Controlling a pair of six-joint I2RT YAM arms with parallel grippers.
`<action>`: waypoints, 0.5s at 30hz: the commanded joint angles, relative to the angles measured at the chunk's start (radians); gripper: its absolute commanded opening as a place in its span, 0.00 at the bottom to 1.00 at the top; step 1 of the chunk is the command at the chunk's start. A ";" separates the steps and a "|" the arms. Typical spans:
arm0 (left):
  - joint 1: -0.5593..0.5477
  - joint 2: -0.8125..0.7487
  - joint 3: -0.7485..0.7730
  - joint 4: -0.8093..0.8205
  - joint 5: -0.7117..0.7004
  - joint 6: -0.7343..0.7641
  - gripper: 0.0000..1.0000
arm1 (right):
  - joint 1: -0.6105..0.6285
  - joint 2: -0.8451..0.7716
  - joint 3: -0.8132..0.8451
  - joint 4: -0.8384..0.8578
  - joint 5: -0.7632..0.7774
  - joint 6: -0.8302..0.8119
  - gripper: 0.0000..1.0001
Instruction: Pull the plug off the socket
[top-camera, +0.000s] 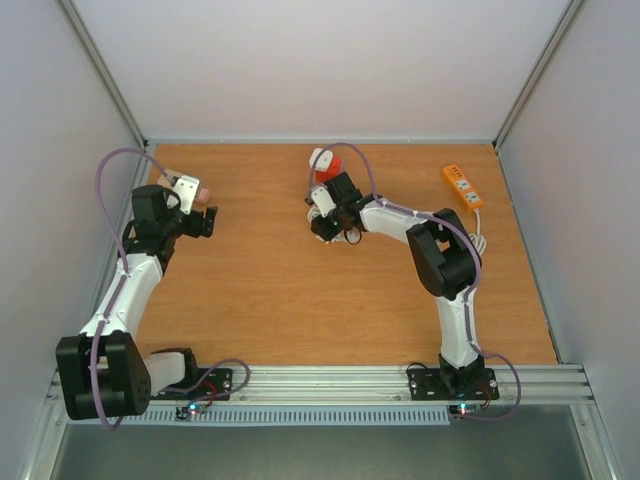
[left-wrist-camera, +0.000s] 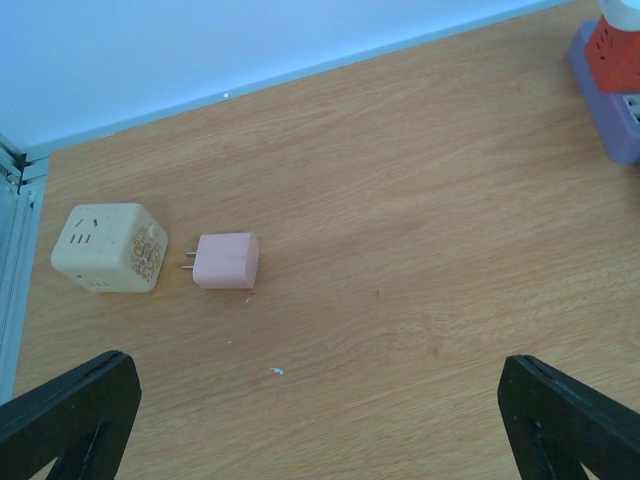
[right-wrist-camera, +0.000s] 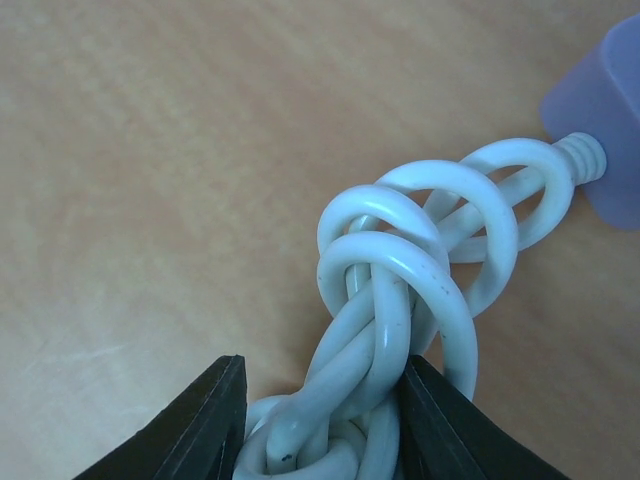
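- Far left, near the back wall: I see the cream cube socket (left-wrist-camera: 108, 247) on the table (left-wrist-camera: 400, 250). The pink plug (left-wrist-camera: 228, 261) lies just beside it, prongs pointing at it, not inserted.
- The left gripper (left-wrist-camera: 315, 385) hovers over this pair, fingers spread wide, holding nothing.
- Centre: the right gripper (right-wrist-camera: 322, 380) is clamped on the coiled white cord (right-wrist-camera: 390, 290).
- That cord enters the purple power strip (left-wrist-camera: 605, 110), and the red plug (left-wrist-camera: 615, 45) stands seated in it.
- Far right: an orange power strip (top-camera: 462, 187) lies alone.
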 joint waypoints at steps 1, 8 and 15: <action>0.001 -0.018 -0.011 0.038 0.012 -0.001 1.00 | 0.060 -0.062 -0.085 -0.078 -0.077 -0.039 0.39; 0.000 -0.016 -0.009 0.038 0.007 -0.004 1.00 | 0.132 -0.140 -0.187 -0.107 -0.131 -0.072 0.38; 0.001 -0.015 -0.008 0.037 0.006 -0.003 1.00 | 0.201 -0.221 -0.306 -0.111 -0.142 -0.098 0.37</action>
